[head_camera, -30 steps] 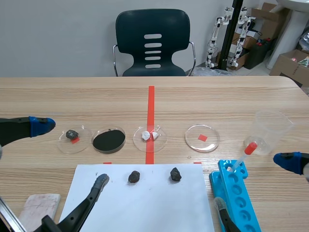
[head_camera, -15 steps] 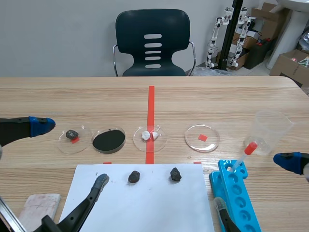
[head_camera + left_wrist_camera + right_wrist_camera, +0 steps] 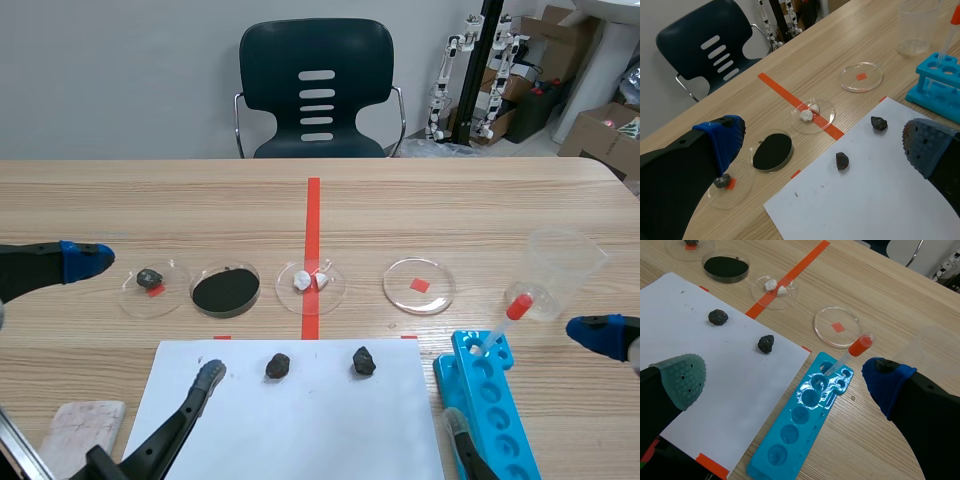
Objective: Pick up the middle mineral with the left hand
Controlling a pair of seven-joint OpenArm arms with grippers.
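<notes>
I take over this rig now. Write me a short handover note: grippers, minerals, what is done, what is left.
Left gripper: open, empty.
Right gripper: open, empty.
The middle mineral and another dark mineral lie on the white paper, untouched; a third mineral sits in a petri dish.
Nothing done yet; the grasp and lift remain.

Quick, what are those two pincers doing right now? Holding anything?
Left pincer: open, holding nothing.
Right pincer: open, holding nothing.
</notes>
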